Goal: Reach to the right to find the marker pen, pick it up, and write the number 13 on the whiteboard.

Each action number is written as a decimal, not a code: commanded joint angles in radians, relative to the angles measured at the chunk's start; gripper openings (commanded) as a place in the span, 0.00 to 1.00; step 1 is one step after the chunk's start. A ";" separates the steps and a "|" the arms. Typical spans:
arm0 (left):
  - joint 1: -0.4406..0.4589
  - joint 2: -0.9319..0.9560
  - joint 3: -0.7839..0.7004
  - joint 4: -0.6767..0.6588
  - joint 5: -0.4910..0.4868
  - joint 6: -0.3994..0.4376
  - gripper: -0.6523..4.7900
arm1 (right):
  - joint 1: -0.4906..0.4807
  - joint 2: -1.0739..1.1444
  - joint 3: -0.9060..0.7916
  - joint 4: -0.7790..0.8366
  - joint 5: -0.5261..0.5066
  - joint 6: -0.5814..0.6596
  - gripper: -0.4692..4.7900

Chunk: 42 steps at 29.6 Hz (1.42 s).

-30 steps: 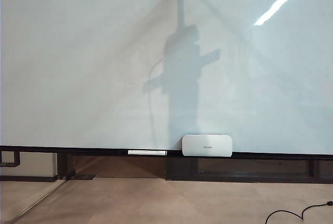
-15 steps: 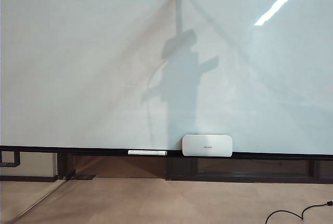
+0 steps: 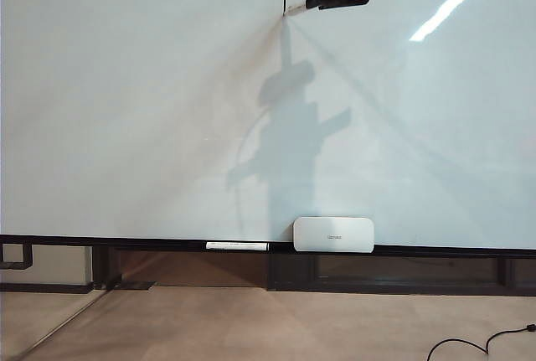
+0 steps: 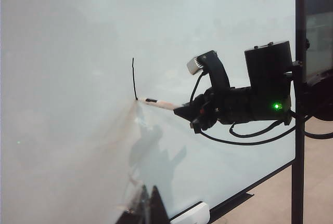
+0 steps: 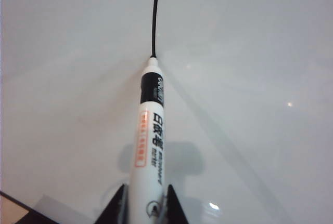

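Lower on the whiteboard (image 3: 151, 110) than a second ago, the right gripper (image 5: 141, 203) stays clamped on the marker pen (image 5: 150, 146), tip touching a black stroke's (image 4: 133, 78) end; left gripper shut.

**Colours and markings**

Whiteboard (image 3: 134, 110): glossy pale white-grey, black lower rail.
Marker pen (image 5: 151, 146): white barrel, black collar, orange and black print.
Stroke (image 4: 133, 78): thin black.
Right gripper (image 4: 184, 113): black.
Box (image 3: 332, 234): white.
Stick (image 3: 237, 245): white.
Floor (image 3: 251, 323): beige.
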<state>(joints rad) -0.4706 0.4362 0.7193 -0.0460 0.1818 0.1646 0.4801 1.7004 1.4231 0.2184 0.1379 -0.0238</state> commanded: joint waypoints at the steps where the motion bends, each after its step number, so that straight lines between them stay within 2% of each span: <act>1: 0.000 0.000 0.005 0.007 0.002 0.003 0.11 | -0.002 -0.002 0.003 -0.024 0.029 0.005 0.09; 18: 0.000 -0.002 0.005 0.003 0.002 0.000 0.11 | 0.003 0.002 0.003 -0.050 0.039 0.029 0.09; 28: 0.000 -0.017 0.005 -0.014 -0.002 0.000 0.11 | 0.089 -0.084 0.002 -0.092 0.072 0.021 0.09; 34: 0.000 -0.024 0.005 -0.022 0.001 -0.013 0.11 | 0.135 -0.126 0.001 -0.095 0.137 -0.030 0.09; 38: 0.000 -0.024 0.005 -0.036 0.007 -0.027 0.11 | 0.145 -0.165 0.001 -0.086 0.143 -0.040 0.09; 42: 0.000 -0.025 0.005 -0.034 0.029 -0.027 0.11 | 0.159 -0.206 -0.010 -0.038 0.155 -0.103 0.09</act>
<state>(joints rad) -0.4706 0.4133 0.7193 -0.0906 0.1963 0.1402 0.6338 1.5093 1.4197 0.1310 0.2890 -0.0940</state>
